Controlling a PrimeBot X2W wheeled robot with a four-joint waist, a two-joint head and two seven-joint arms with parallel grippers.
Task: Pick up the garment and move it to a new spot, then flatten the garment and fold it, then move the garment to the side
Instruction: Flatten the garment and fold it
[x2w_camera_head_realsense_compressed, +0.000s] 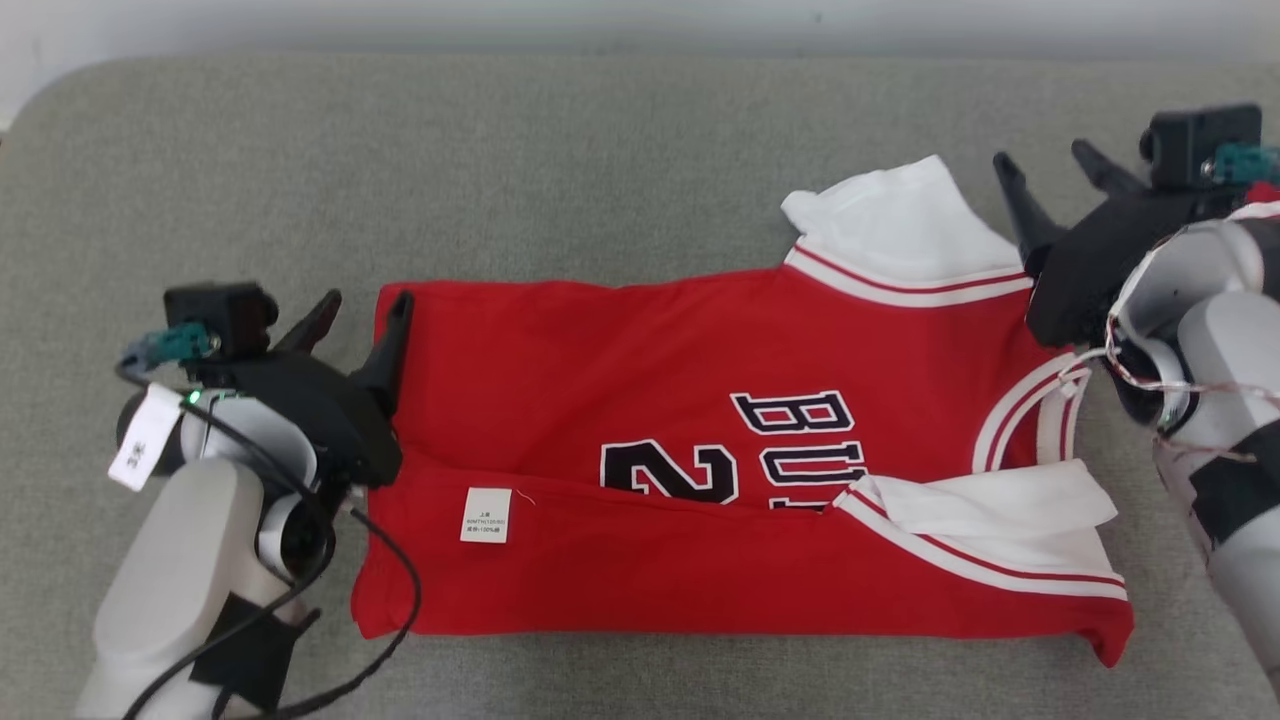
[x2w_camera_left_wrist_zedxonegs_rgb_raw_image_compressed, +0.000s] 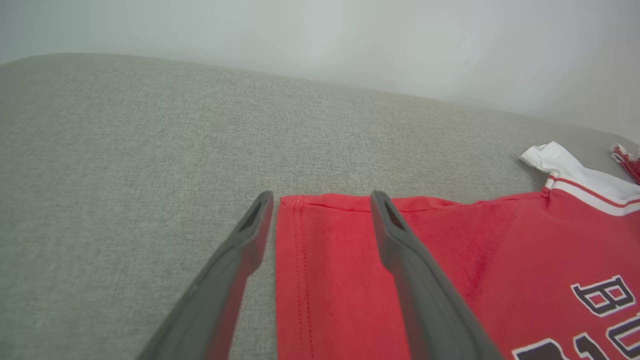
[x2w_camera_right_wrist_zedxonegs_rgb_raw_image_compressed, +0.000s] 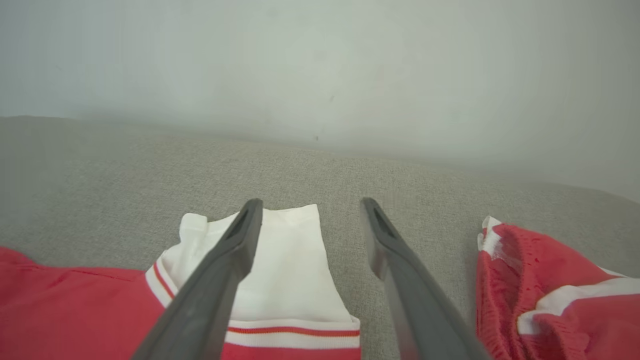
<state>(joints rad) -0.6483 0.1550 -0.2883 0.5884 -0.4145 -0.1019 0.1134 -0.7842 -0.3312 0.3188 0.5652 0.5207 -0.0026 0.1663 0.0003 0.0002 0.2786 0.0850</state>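
A red garment (x2w_camera_head_realsense_compressed: 700, 460) with white sleeves and dark lettering lies spread on the grey cushion, its near edge folded up over the front. My left gripper (x2w_camera_head_realsense_compressed: 365, 310) stands open at the garment's far left corner; in the left wrist view the left gripper (x2w_camera_left_wrist_zedxonegs_rgb_raw_image_compressed: 322, 200) straddles the red hem (x2w_camera_left_wrist_zedxonegs_rgb_raw_image_compressed: 320, 260), one finger over the cloth and one over the cushion. My right gripper (x2w_camera_head_realsense_compressed: 1050, 165) is open beside the far white sleeve (x2w_camera_head_realsense_compressed: 900, 225); in the right wrist view the right gripper (x2w_camera_right_wrist_zedxonegs_rgb_raw_image_compressed: 310, 205) hovers over that sleeve's (x2w_camera_right_wrist_zedxonegs_rgb_raw_image_compressed: 285, 270) edge. Nothing is held.
The grey cushion (x2w_camera_head_realsense_compressed: 500, 170) stretches wide behind and left of the garment, up to a pale wall (x2w_camera_right_wrist_zedxonegs_rgb_raw_image_compressed: 320, 70). A second red and white mesh cloth (x2w_camera_right_wrist_zedxonegs_rgb_raw_image_compressed: 550, 290) lies bunched just right of my right gripper.
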